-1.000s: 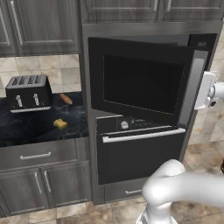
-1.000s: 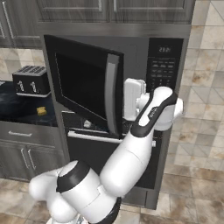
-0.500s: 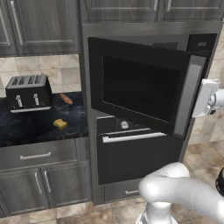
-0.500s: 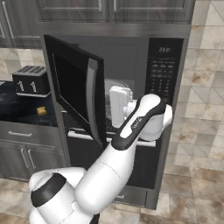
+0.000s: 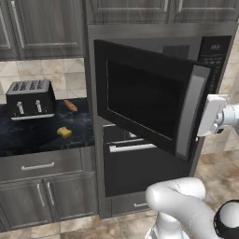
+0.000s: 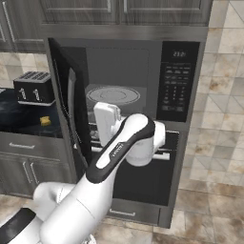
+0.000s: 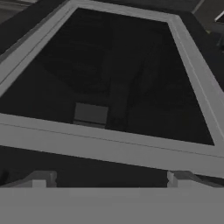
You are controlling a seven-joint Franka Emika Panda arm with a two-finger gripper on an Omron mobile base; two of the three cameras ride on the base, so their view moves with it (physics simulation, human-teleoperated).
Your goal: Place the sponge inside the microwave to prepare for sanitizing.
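Sponge [image 5: 64, 132]: small yellow-orange squarish block, lying flat on the dark counter [image 5: 32, 140] at about 8 o'clock in the left base view. Its slightly longer side runs slantwise, from upper left to lower right in that view; too near square to give it a clear pointing end. Also seen in the right base view [image 6: 45, 121] at about 9 o'clock, just clear of the open door's edge. Nothing touches it.

Toaster [image 5: 31, 99]: black, four slots, upright on the same counter, near the sponge at its 11 o'clock.

Reddish-brown sausage-shaped item [image 5: 70, 105]: lying on the counter at the sponge's 12 o'clock, long axis slanted, just beside the toaster.

Microwave [image 6: 178, 81]: black, built in over the oven [image 5: 133, 168]. Door [image 5: 149, 100] swung open to the left, grey vertical handle on its free edge. Round glass turntable [image 6: 113, 95] visible inside, bare. Keypad panel to the right of the cavity.

Gripper [image 7: 111, 178]: fingers spread fully wide, holding nothing. In the right base view the hand [image 6: 107, 126] sits in front of the cavity, below the turntable, well apart from the sponge. The hand view looks at the inner face of the door's frame.
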